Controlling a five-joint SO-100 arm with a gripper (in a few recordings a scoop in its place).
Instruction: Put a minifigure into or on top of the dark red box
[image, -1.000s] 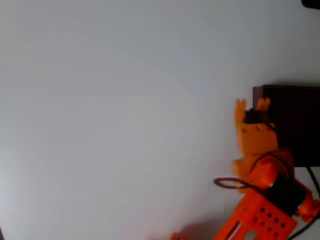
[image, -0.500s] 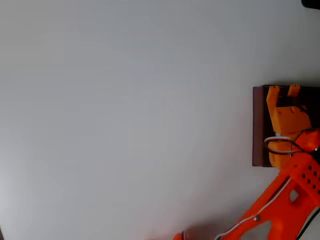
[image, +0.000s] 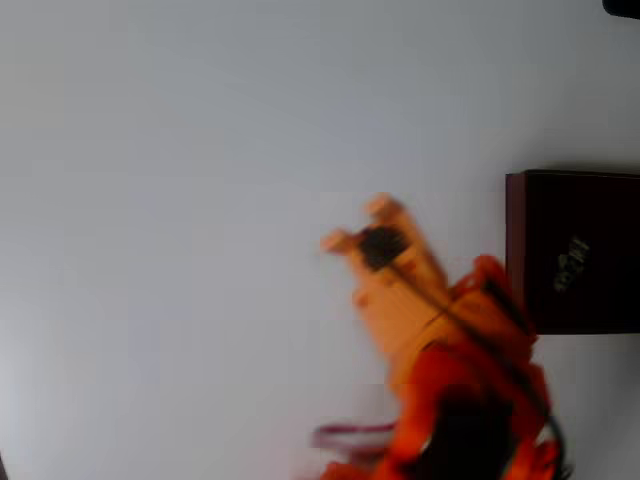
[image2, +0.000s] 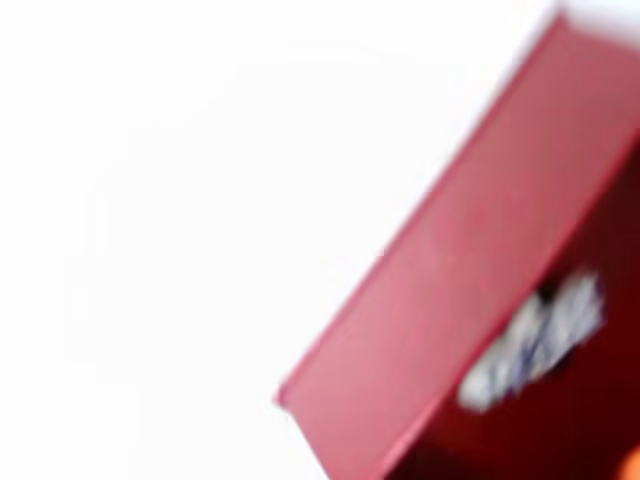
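In the overhead view the dark red box (image: 517, 250) stands at the right edge, its inside near-black. The small pale minifigure (image: 570, 265) lies inside it. The orange gripper (image: 358, 225) is motion-blurred over the bare table left of the box, its two fingertips spread apart, open and holding nothing. The wrist view looks down past the box's red wall (image2: 450, 300) at the blurred whitish minifigure (image2: 535, 345) on the dark floor inside.
The white table (image: 200, 200) stretches wide to the left and top. The orange arm (image: 470, 400) fills the lower right. A black object (image: 622, 7) sits at the top right corner.
The gripper was over the box half a second ago. It has swung left and out over the table, and the minifigure now lies inside the box.
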